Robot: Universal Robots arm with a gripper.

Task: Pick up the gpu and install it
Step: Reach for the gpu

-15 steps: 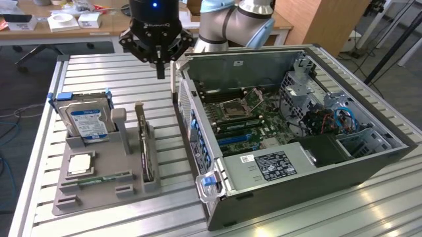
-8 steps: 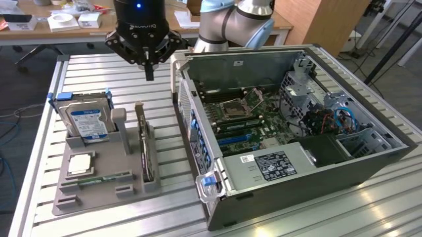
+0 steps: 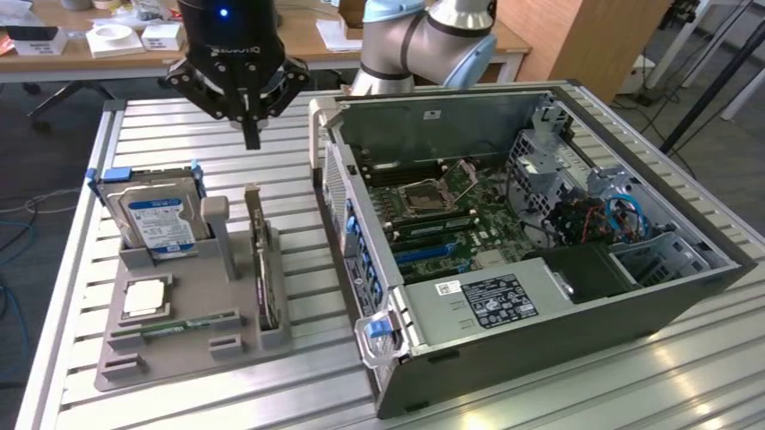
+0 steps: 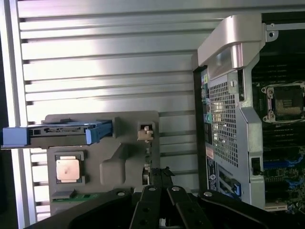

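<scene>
The gpu (image 3: 264,269) stands on edge in a slot of the grey holder tray (image 3: 197,313), a thin dark card with its silvery bracket end farthest from the exterior camera. My gripper (image 3: 251,136) hangs above the table beyond that far end, fingers shut together and holding nothing. In the wrist view the gpu (image 4: 148,162) appears edge-on, running under my shut gripper (image 4: 160,191), which hides part of it. The open computer case (image 3: 358,116) lies on its side at the exterior view's right, its motherboard (image 3: 442,224) exposed.
On the same tray sit a hard drive (image 3: 156,219) with a blue-white label, a processor chip (image 3: 146,296) and a green memory stick (image 3: 185,324). The ribbed metal table (image 3: 156,125) carries everything. A wooden desk (image 3: 299,40) with boxes stands behind.
</scene>
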